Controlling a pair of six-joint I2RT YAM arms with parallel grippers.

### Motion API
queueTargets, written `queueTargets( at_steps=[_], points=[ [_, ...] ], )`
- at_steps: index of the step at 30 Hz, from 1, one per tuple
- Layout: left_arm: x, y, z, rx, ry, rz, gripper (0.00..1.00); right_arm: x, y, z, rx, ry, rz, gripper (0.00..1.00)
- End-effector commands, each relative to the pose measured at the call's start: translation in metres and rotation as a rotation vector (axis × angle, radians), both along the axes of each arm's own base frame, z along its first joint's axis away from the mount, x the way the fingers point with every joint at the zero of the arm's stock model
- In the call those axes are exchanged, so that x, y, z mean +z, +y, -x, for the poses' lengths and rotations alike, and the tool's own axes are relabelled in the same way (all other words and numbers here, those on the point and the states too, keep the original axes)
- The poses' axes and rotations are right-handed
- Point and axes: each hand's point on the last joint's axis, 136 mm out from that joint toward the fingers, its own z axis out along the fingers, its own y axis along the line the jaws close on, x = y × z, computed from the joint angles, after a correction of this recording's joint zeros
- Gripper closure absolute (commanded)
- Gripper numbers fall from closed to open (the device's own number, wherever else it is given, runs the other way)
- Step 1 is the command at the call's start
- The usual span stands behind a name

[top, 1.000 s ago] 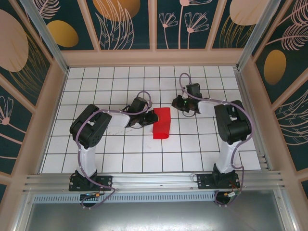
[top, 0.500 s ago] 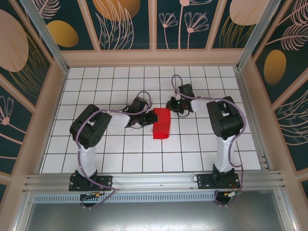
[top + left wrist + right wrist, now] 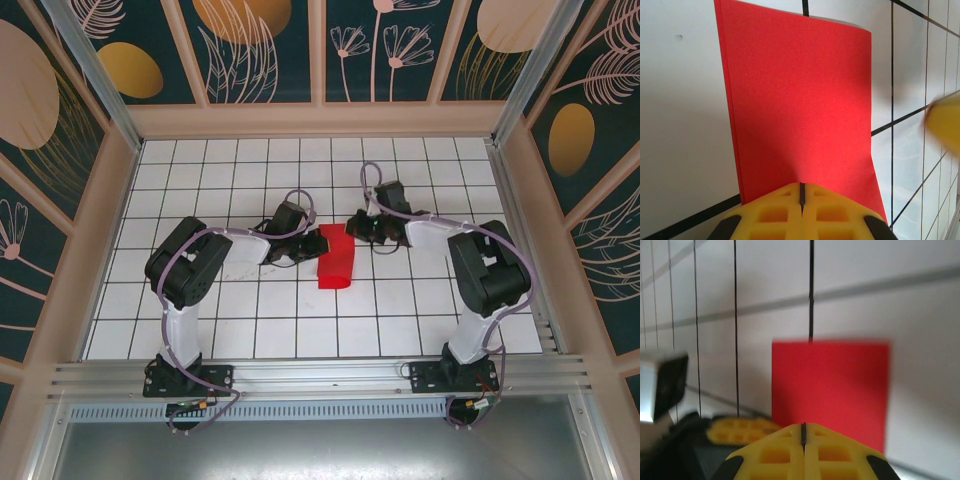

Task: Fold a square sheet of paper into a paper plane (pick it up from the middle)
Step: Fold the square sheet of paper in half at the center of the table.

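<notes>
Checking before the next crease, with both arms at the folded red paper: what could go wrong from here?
1. The left gripper and right gripper, both with shut jaws, sit close together at the far end of the red paper; they may collide.
2. The paper's near end looks rounded, not pressed flat; pressing now could set a skewed crease.

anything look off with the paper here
Yes: the red sheet is folded over but not pressed flat. Its near end seems to bulge in a rounded loop, with no sharp crease. The left gripper is shut near the middle of its width.
</notes>
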Motion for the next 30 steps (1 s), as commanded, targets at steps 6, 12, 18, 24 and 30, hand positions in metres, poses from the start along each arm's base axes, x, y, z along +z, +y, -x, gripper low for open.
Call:
queueTargets(
  at_steps=[6,12,18,24,30],
  points=[
    [-0.12,0.095,0.078,0.069,0.324,-0.439,1.0,-0.027,0.014,0.054,0.114,0.148,-0.054,1.0],
    [-0.122,0.097,0.079,0.08,0.328,-0.444,1.0,-0.047,0.0,0.073,0.128,0.203,0.003,1.0],
    [-0.124,0.098,0.08,0.085,0.332,-0.448,1.0,-0.056,-0.021,0.079,0.109,0.213,0.034,1.0],
    [-0.124,0.098,0.079,0.085,0.33,-0.446,1.0,-0.016,0.007,0.07,0.199,0.114,-0.065,1.0],
    [-0.124,0.098,0.079,0.088,0.33,-0.445,1.0,-0.029,0.015,0.082,0.211,0.161,-0.066,1.0]
  ],
)
